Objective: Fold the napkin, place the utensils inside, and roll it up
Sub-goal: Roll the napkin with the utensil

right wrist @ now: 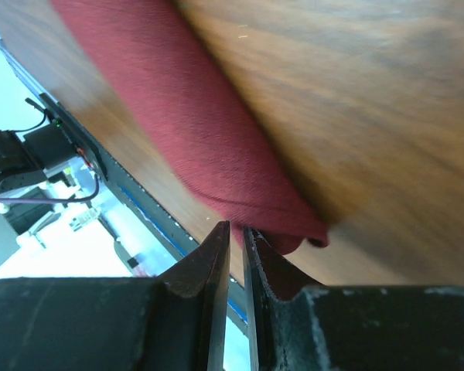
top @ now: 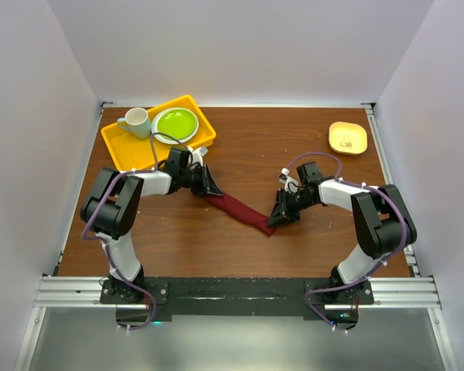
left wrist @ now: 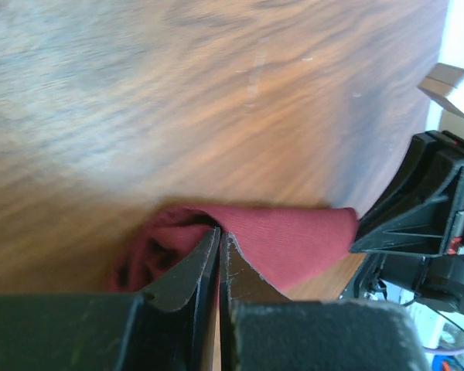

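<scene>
The dark red napkin (top: 238, 209) lies as a long narrow roll, slanting from upper left to lower right across the middle of the table. My left gripper (top: 210, 188) is shut on its upper-left end. In the left wrist view the cloth (left wrist: 294, 236) bunches around the closed tips of the left gripper (left wrist: 219, 232). My right gripper (top: 278, 216) is shut on the lower-right end. In the right wrist view the roll (right wrist: 193, 124) runs away from the right gripper (right wrist: 236, 228), whose tips pinch its edge. The fork is not visible in any view.
A yellow tray (top: 120, 151) at the back left holds a green plate (top: 175, 124) and a pale green mug (top: 137, 122), close behind my left arm. A small yellow dish (top: 347, 137) sits at the back right. White walls enclose the table.
</scene>
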Available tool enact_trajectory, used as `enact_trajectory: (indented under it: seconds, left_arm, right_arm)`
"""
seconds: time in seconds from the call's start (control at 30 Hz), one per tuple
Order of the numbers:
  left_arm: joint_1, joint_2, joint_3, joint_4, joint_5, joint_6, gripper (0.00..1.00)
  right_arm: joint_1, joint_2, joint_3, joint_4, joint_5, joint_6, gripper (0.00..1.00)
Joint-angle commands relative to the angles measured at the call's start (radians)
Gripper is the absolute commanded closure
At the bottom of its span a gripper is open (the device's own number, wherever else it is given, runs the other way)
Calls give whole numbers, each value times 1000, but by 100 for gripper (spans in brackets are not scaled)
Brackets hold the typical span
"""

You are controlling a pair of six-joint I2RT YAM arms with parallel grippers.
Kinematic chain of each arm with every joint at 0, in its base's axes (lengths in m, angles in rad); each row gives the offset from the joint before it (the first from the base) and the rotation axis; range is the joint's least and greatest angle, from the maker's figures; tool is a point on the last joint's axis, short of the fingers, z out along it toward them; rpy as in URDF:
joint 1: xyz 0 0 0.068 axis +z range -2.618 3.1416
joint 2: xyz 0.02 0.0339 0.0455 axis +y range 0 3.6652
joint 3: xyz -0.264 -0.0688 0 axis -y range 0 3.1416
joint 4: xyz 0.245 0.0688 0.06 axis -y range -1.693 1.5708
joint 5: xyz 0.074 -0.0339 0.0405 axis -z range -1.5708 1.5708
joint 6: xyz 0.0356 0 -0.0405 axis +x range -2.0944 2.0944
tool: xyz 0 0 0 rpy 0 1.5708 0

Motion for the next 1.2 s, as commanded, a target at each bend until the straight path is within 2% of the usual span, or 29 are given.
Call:
enact_trajectory:
  seconds: [0.0,0.23,0.47,0.6,0.7,0.77,0.87,0.97,1.0,1.03,1.1,1.17]
  left_arm:
    - [16,88,66,-7,-45,50,91]
    - [16,105,123,-32,-53,72,91]
    - [15,-57,91,-76,-67,93,91]
    - [15,-150,110,-177,-85,117,90]
    - [15,-196,111,-177,-81,78,90]
    - [13,-216,106,-170,-72,55,90]
    - [13,-238,101,-180,-70,5,88]
    - [13,-297,71,-171,-85,-70,78]
    - [13,-312,55,-176,-96,-99,70]
    - [15,-327,49,-182,-116,-112,67]
    - [15,-369,40,-217,-144,-126,58]
    - [15,-412,35,-260,-188,-126,54]
  right_arm:
    - [-12,72,26,19,37,-59,84]
    - [-14,88,89,-32,24,-83,84]
    - [-15,-23,137,-139,-4,-84,83]
    - [-14,-92,183,-213,-1,-78,81]
    - [-11,-100,235,-207,22,-61,69]
    - [2,-92,305,-234,103,-85,46]
    - [55,-43,419,-282,256,-145,26]
    - [150,44,538,-358,414,-217,19]
    - [202,67,566,-375,454,-233,17]
    - [227,90,591,-388,523,-262,15]
    - [284,135,638,-386,574,-282,12]
    - [316,162,680,-386,632,-309,11]
